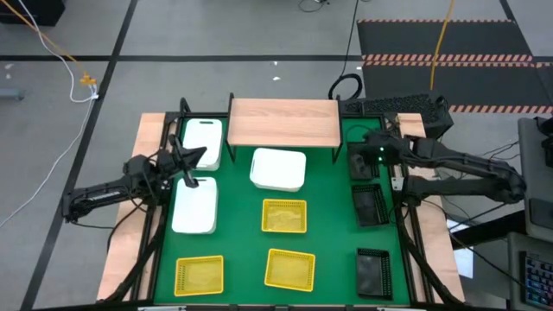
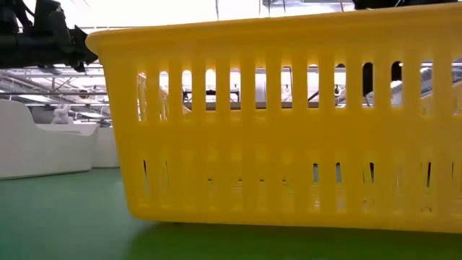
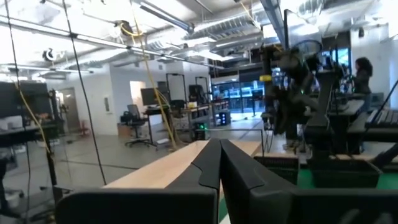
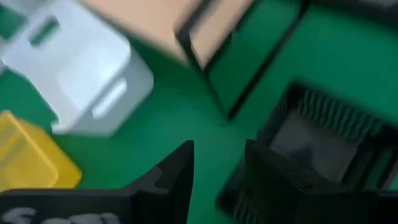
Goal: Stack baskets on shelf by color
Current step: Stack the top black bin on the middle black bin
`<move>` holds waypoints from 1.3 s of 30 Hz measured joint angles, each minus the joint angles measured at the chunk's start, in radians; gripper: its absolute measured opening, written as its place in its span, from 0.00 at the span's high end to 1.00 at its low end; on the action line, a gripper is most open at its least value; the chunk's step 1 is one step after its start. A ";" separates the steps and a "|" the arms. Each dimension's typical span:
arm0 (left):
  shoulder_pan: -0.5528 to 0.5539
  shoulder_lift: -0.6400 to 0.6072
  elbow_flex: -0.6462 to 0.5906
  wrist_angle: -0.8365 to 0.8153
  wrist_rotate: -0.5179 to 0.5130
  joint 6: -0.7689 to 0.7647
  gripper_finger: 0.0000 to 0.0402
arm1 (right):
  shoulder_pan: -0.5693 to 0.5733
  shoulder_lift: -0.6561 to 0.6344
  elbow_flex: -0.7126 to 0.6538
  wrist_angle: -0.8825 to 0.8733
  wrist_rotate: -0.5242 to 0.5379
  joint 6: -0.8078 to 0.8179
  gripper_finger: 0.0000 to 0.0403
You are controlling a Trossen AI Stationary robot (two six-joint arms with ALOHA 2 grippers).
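Note:
Three white baskets [image 1: 203, 142] [image 1: 194, 205] [image 1: 278, 169] rest on the green mat, the third just in front of the bare wooden shelf [image 1: 282, 121]. Three yellow baskets [image 1: 284, 216] [image 1: 200, 275] [image 1: 289, 269] sit nearer, and one fills the low view [image 2: 289, 123]. Black baskets [image 1: 371, 205] [image 1: 374, 272] stand on the right. My left gripper [image 1: 186, 164] [image 3: 221, 165] hovers shut between two white baskets, raised and pointing toward the shelf. My right gripper [image 1: 361, 157] [image 4: 221, 165] is open above the mat beside another black basket [image 4: 323, 137].
The black frame rails [image 1: 160, 225] run along both sides of the mat. The shelf's black leg [image 4: 211, 74] stands close in front of my right gripper. Bare green mat [image 1: 333, 216] lies between the yellow and black baskets. A person [image 3: 362, 71] stands far off in the room.

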 joint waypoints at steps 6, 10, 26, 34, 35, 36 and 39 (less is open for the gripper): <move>0.000 0.022 0.000 0.039 0.000 -0.084 0.99 | 0.000 0.063 0.002 -0.199 -0.123 0.091 0.65; 0.000 0.062 0.000 0.083 0.000 -0.073 0.99 | 0.008 0.096 0.002 -0.319 -0.136 0.101 0.65; 0.000 0.324 0.000 0.361 -0.002 -0.033 0.99 | 0.293 0.198 0.166 -0.237 -0.224 0.048 0.67; 0.000 0.399 0.000 0.443 -0.002 -0.030 0.99 | 0.459 0.330 0.207 -0.400 -0.130 0.086 0.69; 0.000 0.401 0.000 0.445 -0.002 -0.029 0.99 | 0.477 0.337 0.197 -0.410 -0.152 0.109 0.69; 0.000 0.402 0.000 0.448 -0.002 -0.026 0.99 | 0.493 0.344 0.187 -0.412 -0.180 0.140 0.69; 0.000 0.402 0.000 0.452 -0.002 -0.007 0.99 | 0.536 0.349 0.170 -0.415 -0.217 0.255 0.69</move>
